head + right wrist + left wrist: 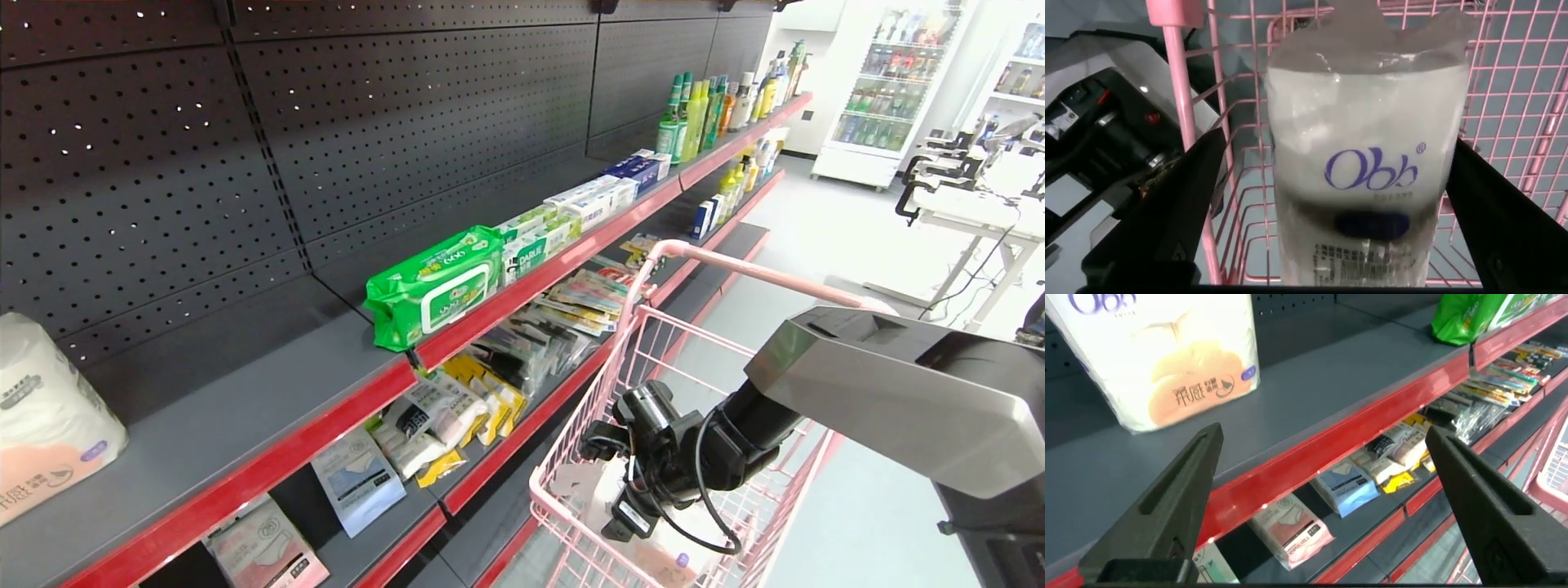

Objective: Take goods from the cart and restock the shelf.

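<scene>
A clear-wrapped white tissue pack [1368,163] stands upright in the pink wire cart [1180,98]. My right gripper [1339,143] is open and straddles it, one finger on each side. The far-side finger is close to the wrap. From the head view, the right arm reaches down into the cart [694,261], its gripper [633,510] over the white pack [665,543]. My left gripper [1323,433] is open and empty, held off the grey top shelf [1315,384] in front of its red edge. Another tissue pack [1167,351] stands on that shelf beside it.
A green wipes pack [433,286] lies on the top shelf [245,392], with boxes and bottles farther along. Bare shelf lies between the tissue pack [41,416] and the wipes. Lower shelves hold small packets [424,425]. Black pegboard backs the shelf.
</scene>
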You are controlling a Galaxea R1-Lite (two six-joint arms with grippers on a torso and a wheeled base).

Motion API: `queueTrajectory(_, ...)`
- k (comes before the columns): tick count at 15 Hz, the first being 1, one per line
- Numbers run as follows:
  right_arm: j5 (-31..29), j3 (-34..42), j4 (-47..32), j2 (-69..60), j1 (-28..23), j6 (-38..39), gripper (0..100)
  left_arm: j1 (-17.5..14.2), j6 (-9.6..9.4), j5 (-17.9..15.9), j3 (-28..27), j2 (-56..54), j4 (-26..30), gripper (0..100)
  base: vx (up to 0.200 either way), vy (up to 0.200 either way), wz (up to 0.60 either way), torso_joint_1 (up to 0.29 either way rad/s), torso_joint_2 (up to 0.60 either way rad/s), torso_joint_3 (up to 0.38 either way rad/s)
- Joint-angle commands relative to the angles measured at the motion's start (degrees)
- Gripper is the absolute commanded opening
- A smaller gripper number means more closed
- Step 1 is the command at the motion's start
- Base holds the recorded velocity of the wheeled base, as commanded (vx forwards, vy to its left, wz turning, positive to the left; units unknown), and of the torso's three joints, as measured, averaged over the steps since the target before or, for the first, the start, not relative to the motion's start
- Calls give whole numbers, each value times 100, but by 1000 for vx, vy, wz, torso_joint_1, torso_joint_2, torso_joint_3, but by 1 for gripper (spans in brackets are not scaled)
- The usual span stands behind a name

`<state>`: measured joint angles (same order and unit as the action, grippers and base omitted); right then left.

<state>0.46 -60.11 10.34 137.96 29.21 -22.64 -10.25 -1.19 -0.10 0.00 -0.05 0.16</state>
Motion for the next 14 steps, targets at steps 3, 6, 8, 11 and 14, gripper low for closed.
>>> queueTrajectory(3, 6, -1, 3, -6, -12, -4, 100, -3, -4, 1, 0, 5, 2, 100, 0, 0, 0, -150, 341, 196)
queueTrajectory(6, -11, -18, 12, -6, -29, -4, 100, -3, -4, 1, 0, 5, 2, 100, 0, 0, 0, -71, 176, 98)
queueTrajectory(8, -38, -27, 21, 12, -38, -13, 100, -3, -4, 1, 0, 5, 2, 100, 0, 0, 0, 0, 0, 0)
queueTrajectory(11, -38, -132, -5, 82, -47, -48, 100, -3, -4, 1, 0, 5, 2, 100, 0, 0, 0, 0, 0, 0)
queueTrajectory(14, -134, -273, -32, 170, -56, -83, 100, -3, -4, 1, 0, 5, 2, 100, 0, 0, 0, 0, 0, 0)
